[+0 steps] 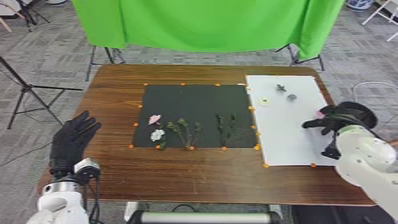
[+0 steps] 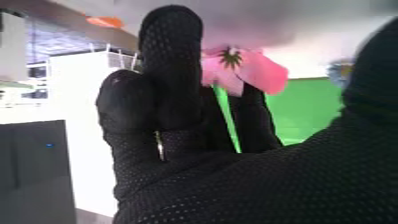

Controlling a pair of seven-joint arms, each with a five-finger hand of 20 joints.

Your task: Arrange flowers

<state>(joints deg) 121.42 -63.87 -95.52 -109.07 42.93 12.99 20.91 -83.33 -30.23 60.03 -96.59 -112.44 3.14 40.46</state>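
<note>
In the head view, my right hand is at the right edge of the white board, beside a pink flower. The right wrist view has my right hand with fingers curling closed and the pink flower just past them; whether they touch is unclear. A pale yellow flower and small grey-blue pieces lie on the board. On the black mat are another pink flower, a white flower and green stems. My left hand is open at the table's left side.
Small orange markers line the mat and the board. The brown table extends in front of them. A green cloth hangs behind the table, and a black stand is on the floor at the left.
</note>
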